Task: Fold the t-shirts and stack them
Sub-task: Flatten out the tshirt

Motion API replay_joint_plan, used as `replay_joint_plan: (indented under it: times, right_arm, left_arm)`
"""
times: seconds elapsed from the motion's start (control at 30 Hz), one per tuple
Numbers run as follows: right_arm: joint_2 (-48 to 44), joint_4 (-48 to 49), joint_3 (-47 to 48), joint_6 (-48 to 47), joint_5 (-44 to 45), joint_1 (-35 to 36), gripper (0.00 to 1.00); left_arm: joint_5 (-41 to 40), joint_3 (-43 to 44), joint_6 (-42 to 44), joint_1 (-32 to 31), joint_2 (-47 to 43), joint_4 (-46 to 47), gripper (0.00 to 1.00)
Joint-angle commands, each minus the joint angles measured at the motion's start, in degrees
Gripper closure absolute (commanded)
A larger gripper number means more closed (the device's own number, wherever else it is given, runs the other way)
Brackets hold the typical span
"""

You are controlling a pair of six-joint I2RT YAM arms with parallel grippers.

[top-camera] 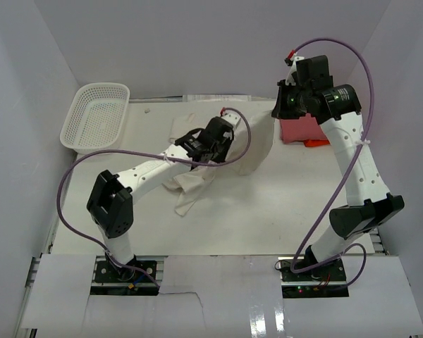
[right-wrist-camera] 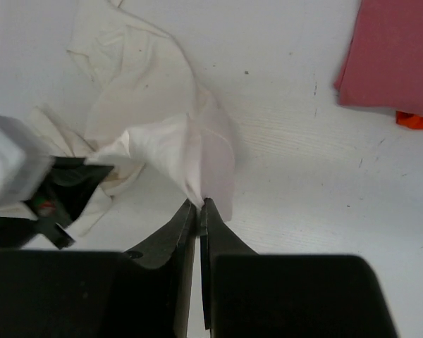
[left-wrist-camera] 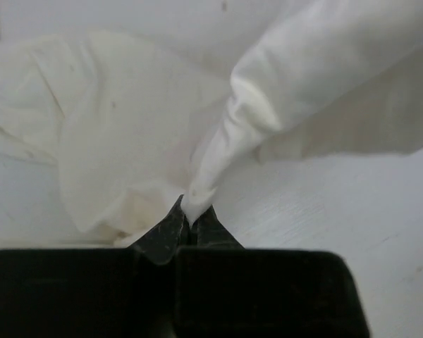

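We're looking down on the flat white table (top-camera: 268,211). The soft cream-white cloth t-shirt (top-camera: 257,144) is lying rumpled near its middle, off to the right of the white plastic mesh basket (top-camera: 76,116), with one part being held up between the two arms. The red cloth t-shirt (top-camera: 299,131), apparently folded, is sitting flat on the table, farther from the basket than the cream one.

Down at the pincers now: the left gripper (left-wrist-camera: 192,211) is clamping a bunched peak of the cream shirt, jaws closed tight on it. The right gripper (right-wrist-camera: 199,205) is nipping a thin fold on the side away from the basket, jaws likewise pressed together on cloth.

We're judging this fabric light, limp and quick to sag. So we're wanting holds at two corners of one edge, drawn taut, rather than mid-cloth bunches.
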Motion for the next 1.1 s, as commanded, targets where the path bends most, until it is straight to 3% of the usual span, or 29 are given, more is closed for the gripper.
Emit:
replay_joint_plan:
  times: [0.0, 0.1, 0.13, 0.23, 0.3, 0.33, 0.4, 0.57, 0.73, 0.87, 0.9, 1.0, 1.07]
  right_arm:
    - [-4.4, 0.8, -0.6, -0.9, 1.3, -0.8, 0.92]
    - [-8.7, 4.1, -5.6, -0.7, 3.6, -1.5, 0.92]
    - [-9.1, 3.8, -6.4, -0.7, 4.5, -2.4, 0.92]
    - [-9.1, 3.7, -6.1, -1.7, 2.9, -5.3, 0.92]
    - [-8.9, 3.8, -6.0, -2.0, 1.9, -6.1, 0.92]
    - [-8.7, 3.9, -6.0, -2.4, 1.4, -6.6, 0.92]
    - [-8.3, 4.3, -5.8, -2.6, 1.6, -7.4, 0.92]
    - [-7.4, 4.3, -5.4, -2.5, 2.6, -9.0, 0.92]
    - [-11.2, 5.8, -10.5, -2.3, 3.0, -9.0, 0.92]
    - [-12.9, 5.6, -12.4, -2.6, 4.2, -9.1, 0.92]
    - [-13.1, 5.6, -12.9, -2.6, 4.2, -9.2, 0.92]
    - [-13.9, 5.7, -14.0, -2.8, 3.2, -9.2, 0.92]
    - [-13.8, 5.7, -14.0, -2.9, 2.2, -9.2, 0.92]
  left_arm:
    - [-0.5, 12.0, 0.1, 2.3, -3.2, -3.5, 1.00]
    - [2.4, 9.8, -1.2, 2.4, -5.3, -3.9, 1.00]
    - [2.4, 8.6, -1.6, 2.4, -6.6, -3.9, 0.82]
    - [1.7, 2.5, -1.2, 2.4, -12.6, -1.9, 0.47]
    - [1.9, -1.7, -0.7, 2.6, -17.1, -1.6, 0.36]
    - [2.2, -3.0, -0.5, 2.6, -18.4, -1.6, 0.21]
    - [4.3, -8.0, -0.5, 2.7, -20.9, -1.4, 0.14]
    - [0.3, -18.1, 0.1, 3.0, -27.3, 1.4, 0.02]
    - [2.3, -19.4, 6.6, 6.3, -25.2, 5.4, 0.02]
    - [14.0, -14.5, 6.1, 18.6, -17.8, 5.8, 0.02]
    - [25.9, -14.5, 5.3, 21.3, -16.9, 7.0, 0.02]
    - [39.7, -14.7, 3.1, 29.9, -12.2, 11.6, 0.02]
    - [42.1, -11.4, 3.7, 32.8, -8.7, 10.7, 0.02]
